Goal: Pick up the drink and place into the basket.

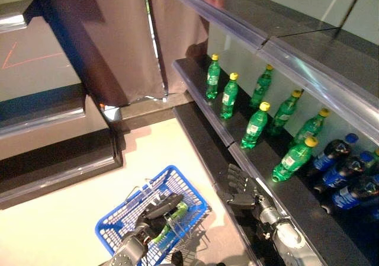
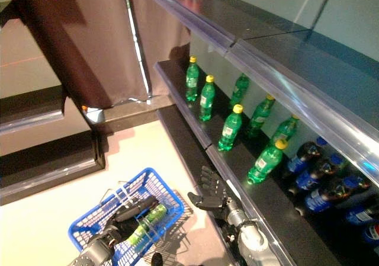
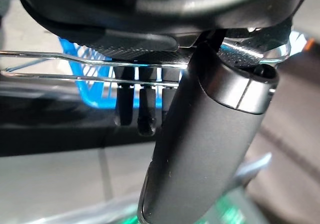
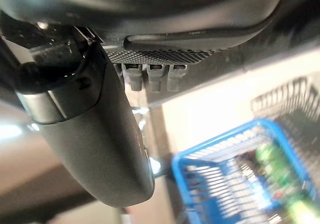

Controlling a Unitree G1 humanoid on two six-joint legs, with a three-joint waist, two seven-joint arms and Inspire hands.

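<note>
Your left hand [image 1: 155,214] has its fingers curled round the wire handles of the blue plastic mesh basket [image 1: 116,223]; a green plastic bottle [image 1: 172,220] already lies inside it. Your right hand [image 1: 240,187] hangs with fingers straight and empty, between basket and dark lower shelf [image 1: 269,174]. Risk: reaching for another green yellow-capped bottle [image 1: 294,158] on that shelf, you could topple its neighbours.

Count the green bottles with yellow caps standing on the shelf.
8: a front row of four and a back row of four. One more green bottle lies in the blue basket. More may be hidden.
</note>
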